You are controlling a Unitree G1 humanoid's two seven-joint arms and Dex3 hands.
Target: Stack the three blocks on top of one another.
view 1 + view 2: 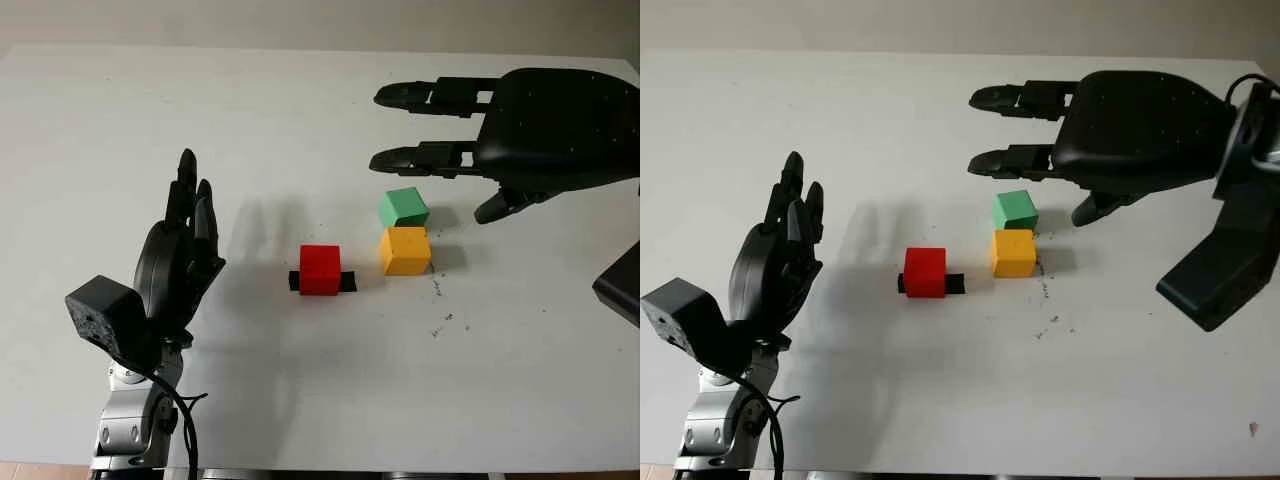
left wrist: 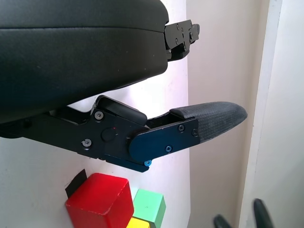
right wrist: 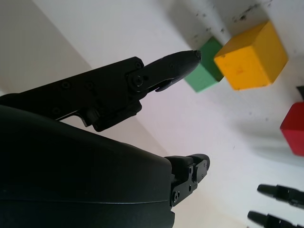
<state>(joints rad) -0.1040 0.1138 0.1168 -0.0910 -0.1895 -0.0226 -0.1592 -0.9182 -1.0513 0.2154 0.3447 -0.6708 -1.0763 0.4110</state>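
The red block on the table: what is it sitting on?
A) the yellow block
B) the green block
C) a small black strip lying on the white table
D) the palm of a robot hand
C: the red block stands alone on a black strip whose ends stick out on both sides, apart from the yellow block and the green block, with both hands off it.
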